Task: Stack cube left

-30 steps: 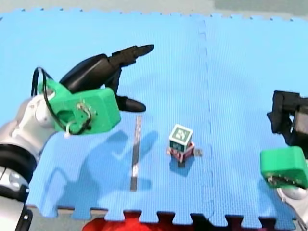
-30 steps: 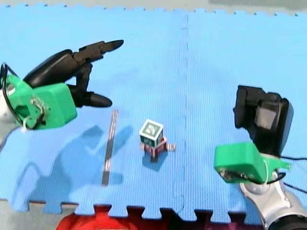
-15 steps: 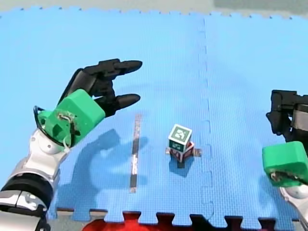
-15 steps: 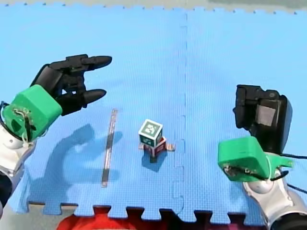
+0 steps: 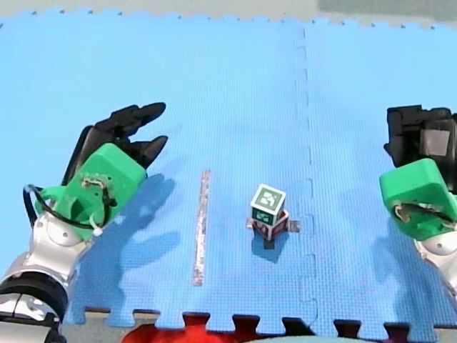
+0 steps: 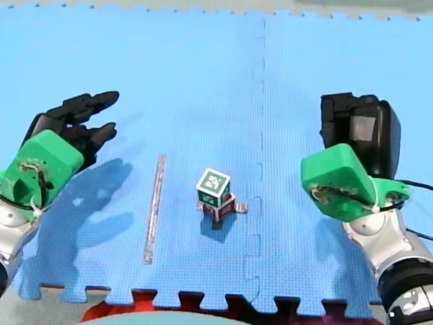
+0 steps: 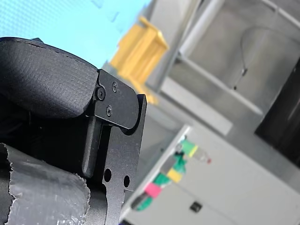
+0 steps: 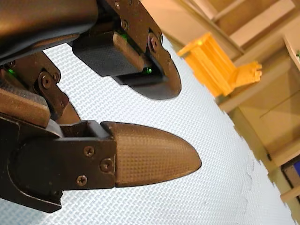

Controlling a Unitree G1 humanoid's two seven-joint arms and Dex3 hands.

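Shows green-topped cube [image 5: 268, 203] atop red cube [image 5: 274, 228] on ribbed foam mat [image 5: 235, 86]. Left hand [image 5: 121, 137] released, at left; cannot tell right hand's [image 5: 421, 139] state, at right.

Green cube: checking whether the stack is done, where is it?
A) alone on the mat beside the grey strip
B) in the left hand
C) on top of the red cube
C: the green cube sits on the red cube, with the left hand and right hand off at the sides of the mat.
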